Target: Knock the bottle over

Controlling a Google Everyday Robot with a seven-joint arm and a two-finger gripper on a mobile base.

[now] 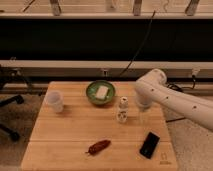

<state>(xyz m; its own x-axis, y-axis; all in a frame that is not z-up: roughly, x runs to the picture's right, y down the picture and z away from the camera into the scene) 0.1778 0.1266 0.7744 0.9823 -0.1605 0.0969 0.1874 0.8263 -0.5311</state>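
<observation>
The bottle (122,110) stands upright, long axis vertical, a little right of the middle of the wooden surface (70,135), nearer the far edge than the near one and just in front of the green bowl (100,92). The tool (143,114) hangs just beside it toward the surface's right edge, apart from it, so a sideways push toward the left edge should tip it; I cannot tell how the tool is set

hand (143,116) faint and blurred right of bottle (122,110), arm (175,97) cut off at right edge
</observation>
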